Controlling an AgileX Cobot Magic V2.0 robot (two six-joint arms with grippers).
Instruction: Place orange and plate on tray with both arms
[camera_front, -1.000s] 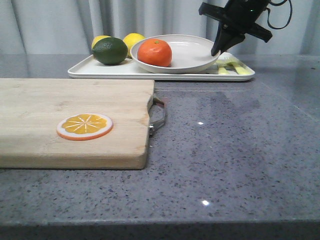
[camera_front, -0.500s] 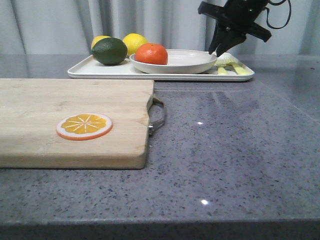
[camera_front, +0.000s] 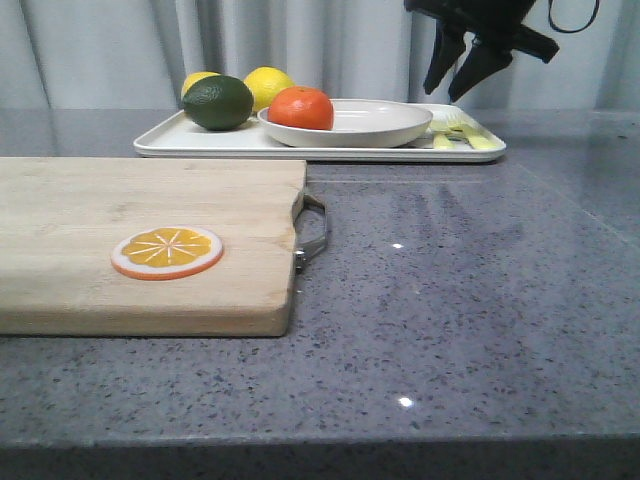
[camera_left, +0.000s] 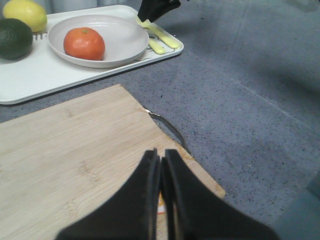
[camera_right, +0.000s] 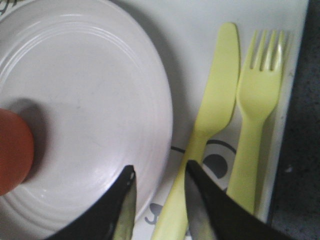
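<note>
The orange (camera_front: 301, 107) sits in the plate (camera_front: 372, 123), toward its left side; the plate rests flat on the tray (camera_front: 200, 143) at the far side of the worktop (camera_front: 460, 270). A yellow knife (camera_right: 205, 130) and fork (camera_right: 255, 115) lie on the tray just beside the plate. The right gripper (camera_front: 461, 72) hangs above the plate's right rim, fingers apart, holding nothing. The left gripper (camera_left: 161, 172) hovers over the cutting board (camera_front: 120, 240), fingers together, empty. An orange slice (camera_front: 167, 251) lies on the board
</note>
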